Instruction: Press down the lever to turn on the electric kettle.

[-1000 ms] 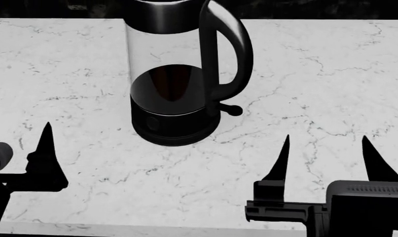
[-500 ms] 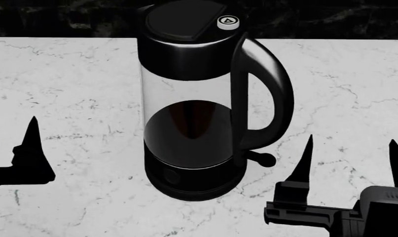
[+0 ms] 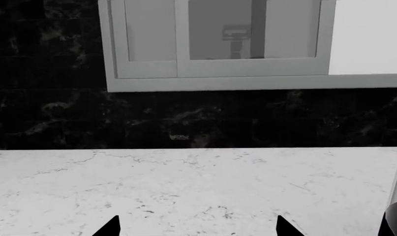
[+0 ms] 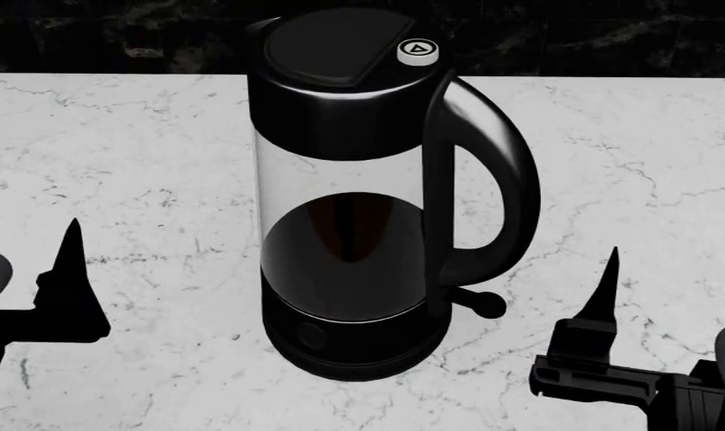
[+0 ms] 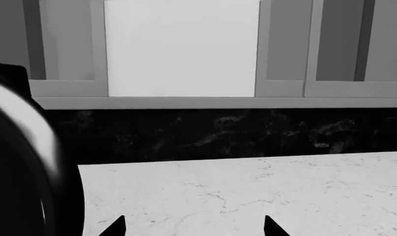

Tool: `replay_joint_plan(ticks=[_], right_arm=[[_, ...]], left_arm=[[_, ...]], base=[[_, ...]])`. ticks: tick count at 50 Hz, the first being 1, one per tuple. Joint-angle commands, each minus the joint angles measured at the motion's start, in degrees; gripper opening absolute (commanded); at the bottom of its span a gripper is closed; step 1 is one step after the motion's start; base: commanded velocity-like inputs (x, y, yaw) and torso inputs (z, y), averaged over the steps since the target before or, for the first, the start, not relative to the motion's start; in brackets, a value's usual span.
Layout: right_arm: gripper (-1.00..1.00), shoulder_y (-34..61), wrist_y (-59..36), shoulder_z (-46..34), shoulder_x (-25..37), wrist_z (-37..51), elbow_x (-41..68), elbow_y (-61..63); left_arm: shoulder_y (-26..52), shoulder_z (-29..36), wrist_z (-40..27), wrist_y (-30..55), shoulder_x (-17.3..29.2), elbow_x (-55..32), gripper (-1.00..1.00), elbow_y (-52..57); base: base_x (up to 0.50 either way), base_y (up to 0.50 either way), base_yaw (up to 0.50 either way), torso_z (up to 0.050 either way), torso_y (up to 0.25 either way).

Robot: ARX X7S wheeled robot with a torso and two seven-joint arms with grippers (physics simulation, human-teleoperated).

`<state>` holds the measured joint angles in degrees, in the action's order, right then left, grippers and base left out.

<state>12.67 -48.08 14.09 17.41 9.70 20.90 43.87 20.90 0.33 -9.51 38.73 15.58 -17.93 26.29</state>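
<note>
a: where was the electric kettle?

b: mid-worktop, well forward of the back edge; the lever jutted rightward from its base.

a: grippers?

b: the right gripper and the left gripper were both spread wide, empty. best to bring one right fingertip down squarely on the knob.
</note>
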Motion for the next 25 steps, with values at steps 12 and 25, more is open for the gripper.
replay_joint_plan(ticks=[12,25], right_arm=[[1.0,2.2,2.6,-3.2,2.7,-2.4,-2.3,-14.9],[-1.0,2.0,4.7,-5.2,2.9,-3.2,-3.1,-17.3]], left_arm=[[-0.5,1.4,-0.1,-0.5,0.4,-0.2,1.0,0.4],[-0.6,1.4,-0.6,0.1,0.9,-0.6,1.0,1.8]], base=[[0.0,0.0,0.0,0.0,0.0],[0.0,0.0,0.0,0.0,0.0]])
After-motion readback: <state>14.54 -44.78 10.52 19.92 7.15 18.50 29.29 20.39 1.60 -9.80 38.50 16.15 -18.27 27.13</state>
